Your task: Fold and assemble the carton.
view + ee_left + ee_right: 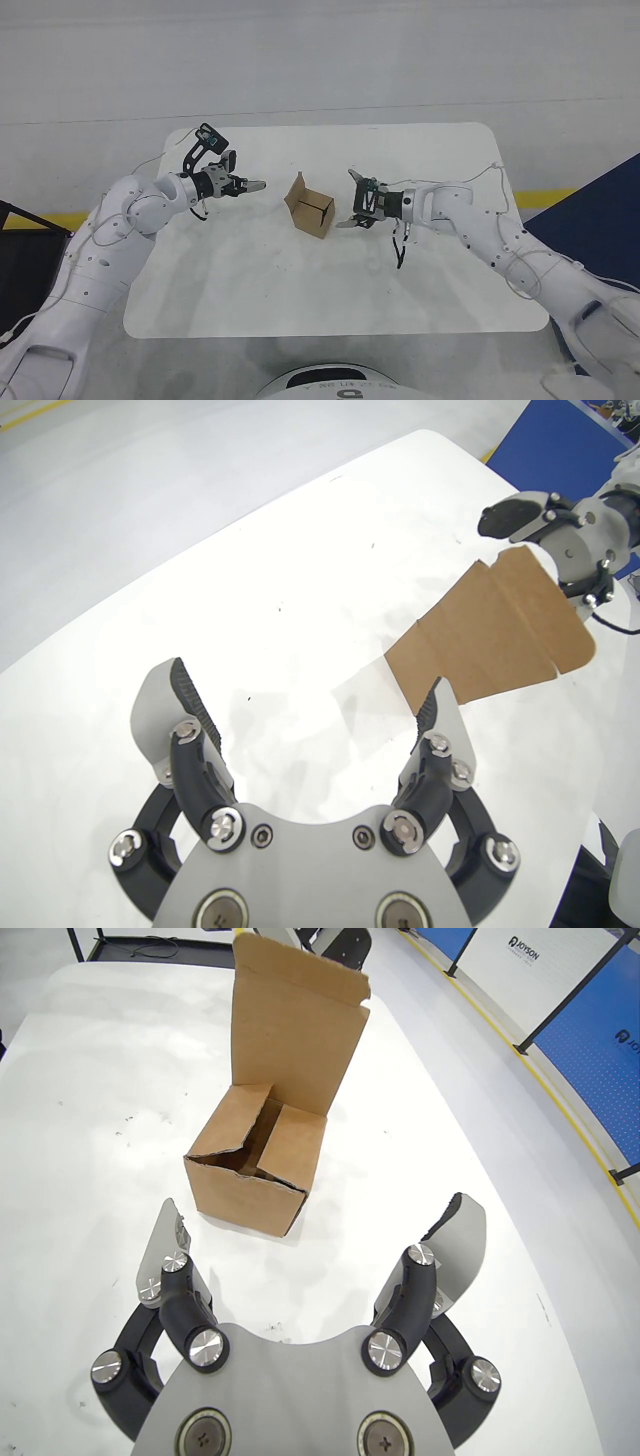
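A small brown carton [310, 207] stands in the middle of the white table [300, 290]. Its lid flap [295, 1028] is upright, and its two side flaps [250, 1123] are folded partly inward over the open top. My left gripper [255, 186] hovers open a short way from the carton on the lid side, holding nothing; from its own wrist it sees the back of the lid [500, 630]. My right gripper [349, 199] is open just off the opposite side, facing the carton's front wall [245, 1198]. In their own wrist views, left gripper [310, 680] and right gripper [315, 1205] both have wide-spread fingers.
A thin black cable [398, 250] hangs from the right arm over the table. Blue panels [590, 1043] and a yellow floor line [550, 1073] lie beyond the table's right end. A black frame [20, 225] stands off the left end.
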`<state>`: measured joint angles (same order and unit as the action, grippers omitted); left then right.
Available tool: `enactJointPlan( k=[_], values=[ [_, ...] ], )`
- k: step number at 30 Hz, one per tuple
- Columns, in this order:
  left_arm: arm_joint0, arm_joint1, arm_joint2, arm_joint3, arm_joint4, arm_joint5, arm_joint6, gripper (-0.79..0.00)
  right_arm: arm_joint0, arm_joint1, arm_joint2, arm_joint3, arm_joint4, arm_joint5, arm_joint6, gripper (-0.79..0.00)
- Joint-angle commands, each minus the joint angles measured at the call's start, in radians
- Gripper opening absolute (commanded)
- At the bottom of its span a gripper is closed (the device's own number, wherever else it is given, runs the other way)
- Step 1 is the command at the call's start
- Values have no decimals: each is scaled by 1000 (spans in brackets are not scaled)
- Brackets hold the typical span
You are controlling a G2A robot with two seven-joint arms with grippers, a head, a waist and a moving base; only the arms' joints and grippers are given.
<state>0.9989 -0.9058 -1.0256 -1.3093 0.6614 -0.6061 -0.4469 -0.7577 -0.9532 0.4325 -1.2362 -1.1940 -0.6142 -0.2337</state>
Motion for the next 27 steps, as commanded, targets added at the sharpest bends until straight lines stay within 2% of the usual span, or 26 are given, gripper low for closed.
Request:
enactJointPlan(
  k=[1, 3, 6, 13, 20, 27],
  values=[
    [0, 0, 0, 0, 0, 0, 0, 0, 14, -28, -17, 37, -7, 14, 5, 0],
    [0, 0, 0, 0, 0, 0, 0, 0, 27, -57, -32, 76, -19, 68, 53, 0],
    [0, 0, 0, 0, 0, 0, 0, 0, 41, -100, -49, 116, 0, 79, 48, 0],
    [0, 0, 0, 0, 0, 0, 0, 0, 70, -184, -87, 222, 4, 11, -31, 0],
    [0, 0, 0, 0, 0, 0, 0, 0, 78, -236, -94, 319, -20, -9, -87, 0],
    [0, 0, 0, 0, 0, 0, 0, 0, 74, -266, -87, 375, -44, -19, -134, 0]
  ],
)
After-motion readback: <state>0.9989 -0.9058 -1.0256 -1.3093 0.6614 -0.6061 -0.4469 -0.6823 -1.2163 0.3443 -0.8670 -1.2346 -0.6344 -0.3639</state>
